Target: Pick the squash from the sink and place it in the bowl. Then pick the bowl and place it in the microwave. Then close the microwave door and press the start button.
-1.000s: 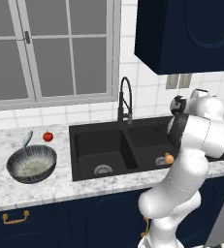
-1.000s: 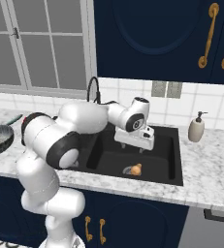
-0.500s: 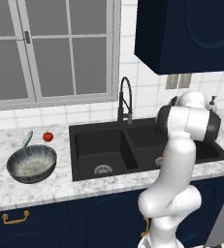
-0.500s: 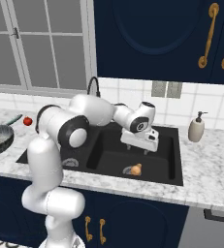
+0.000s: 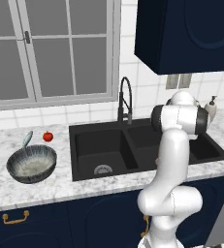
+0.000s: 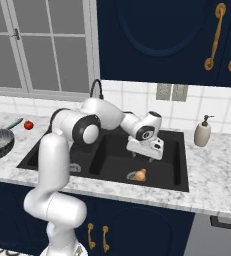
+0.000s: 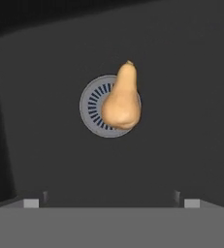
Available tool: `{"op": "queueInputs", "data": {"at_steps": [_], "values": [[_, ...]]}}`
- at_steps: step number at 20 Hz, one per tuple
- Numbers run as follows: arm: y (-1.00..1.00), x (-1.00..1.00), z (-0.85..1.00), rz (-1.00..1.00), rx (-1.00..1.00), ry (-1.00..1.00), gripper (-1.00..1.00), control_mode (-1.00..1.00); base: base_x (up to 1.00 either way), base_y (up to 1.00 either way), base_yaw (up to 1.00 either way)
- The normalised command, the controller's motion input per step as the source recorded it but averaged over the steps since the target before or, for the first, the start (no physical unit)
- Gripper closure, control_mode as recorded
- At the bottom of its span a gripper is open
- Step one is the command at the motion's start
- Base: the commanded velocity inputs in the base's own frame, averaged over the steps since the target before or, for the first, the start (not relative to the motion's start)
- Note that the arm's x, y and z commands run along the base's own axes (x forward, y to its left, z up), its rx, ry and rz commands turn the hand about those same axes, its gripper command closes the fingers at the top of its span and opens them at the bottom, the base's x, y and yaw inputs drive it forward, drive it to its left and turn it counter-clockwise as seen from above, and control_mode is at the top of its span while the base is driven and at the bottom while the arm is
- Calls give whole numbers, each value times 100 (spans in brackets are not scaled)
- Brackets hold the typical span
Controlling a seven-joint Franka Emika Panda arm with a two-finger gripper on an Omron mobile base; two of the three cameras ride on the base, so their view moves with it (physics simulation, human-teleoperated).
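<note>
Hand view looks down on the squash (image 7: 120, 99) lying over the round silver drain (image 7: 98, 106) of the sink (image 6: 172, 150), right basin; end effector (image 6: 143, 156) hovers above it, fingers spread wide, empty; the bowl (image 5: 32, 163) sits on the table (image 5: 26, 191) left of the sink

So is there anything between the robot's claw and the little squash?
No. In the hand view, bare dark sink floor separates the gripper and the squash.

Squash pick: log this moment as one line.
phase: approach | gripper: open, above squash | squash: on drain, right sink basin | bowl: counter, left
</note>
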Motion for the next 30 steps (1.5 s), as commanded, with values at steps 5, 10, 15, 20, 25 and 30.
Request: {"op": "queueInputs", "data": {"at_steps": [5, 10, 15, 20, 25, 30], "values": [[0, 15, -47, 0, 0, 0, -100, -100, 0, 0, 0], [0, 33, -50, 0, 0, 1, -100, -100, 0, 0, 0], [0, 26, -49, 0, 0, 1, -100, -100, 0, 0, 0], [0, 23, -50, 0, 0, 4, -100, -100, 0, 0, 0], [2, 1, -28, 1, 0, 4, -100, -100, 0, 0, 0], [9, 0, -26, 0, 0, 0, -100, -100, 0, 0, 0]]}}
